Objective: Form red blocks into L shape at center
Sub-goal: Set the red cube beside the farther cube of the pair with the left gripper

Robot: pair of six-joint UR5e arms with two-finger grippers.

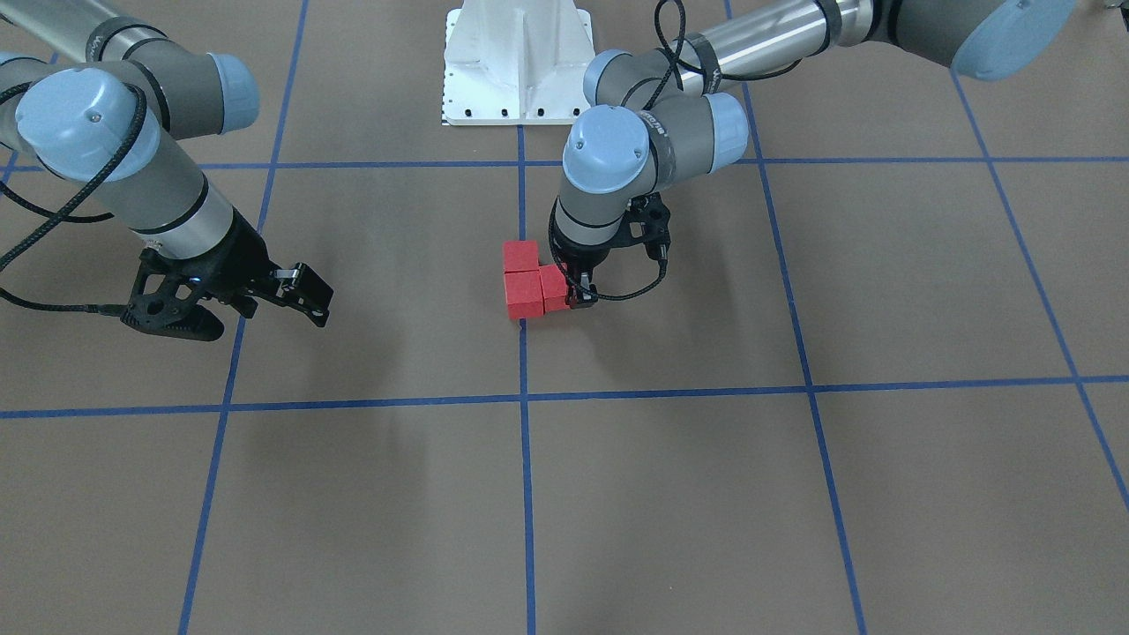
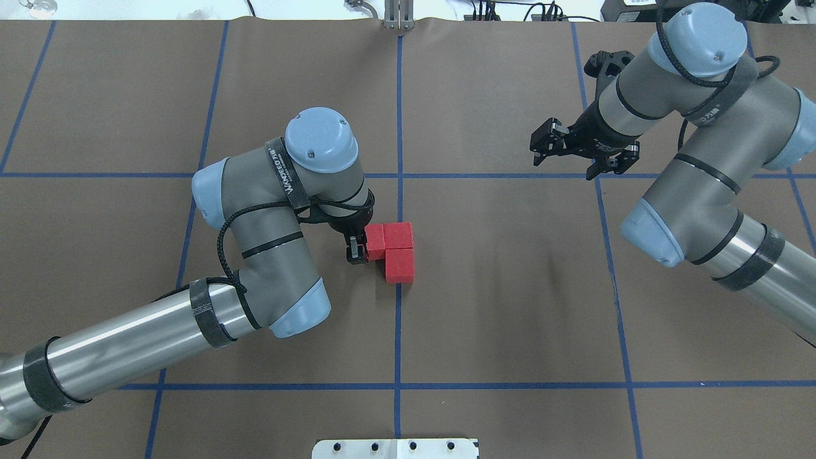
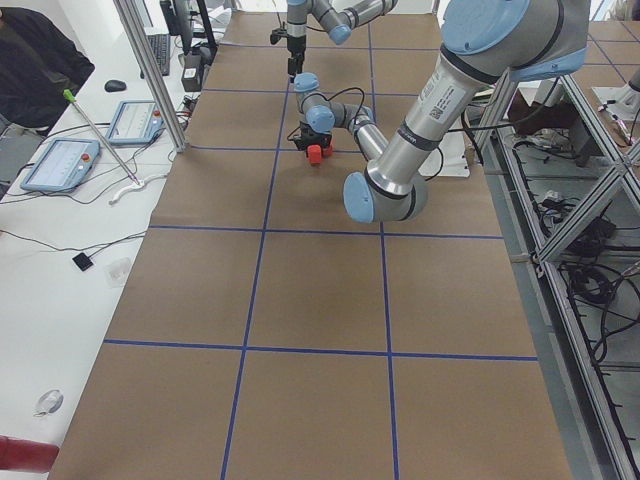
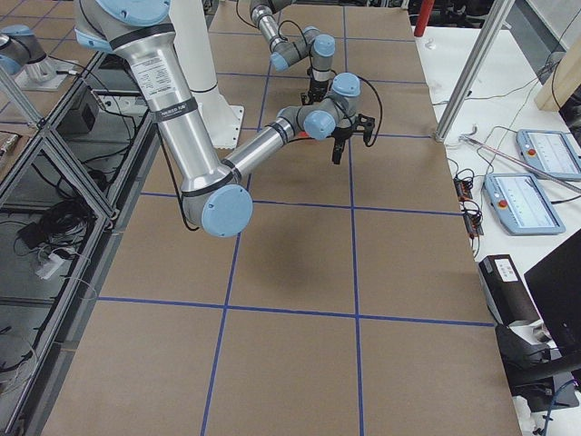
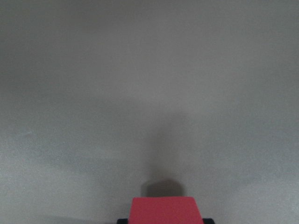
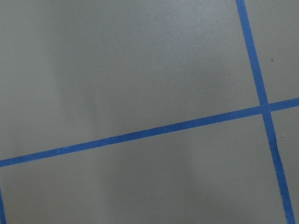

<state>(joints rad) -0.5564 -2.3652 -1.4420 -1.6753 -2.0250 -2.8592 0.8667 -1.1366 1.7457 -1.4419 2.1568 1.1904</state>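
Left tool low at counter center, fingers clamped on leftmost of red blocks. Three cubes touching, forming L astride blue tape line: two side by side, third nearer robot below right one. Right tool well apart, jaws spread, holding nothing, above counter.

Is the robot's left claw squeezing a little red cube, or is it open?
Shut on it. The left gripper clamps the small matte red cube at its sides, and the left wrist view shows that cube right between its fingers.
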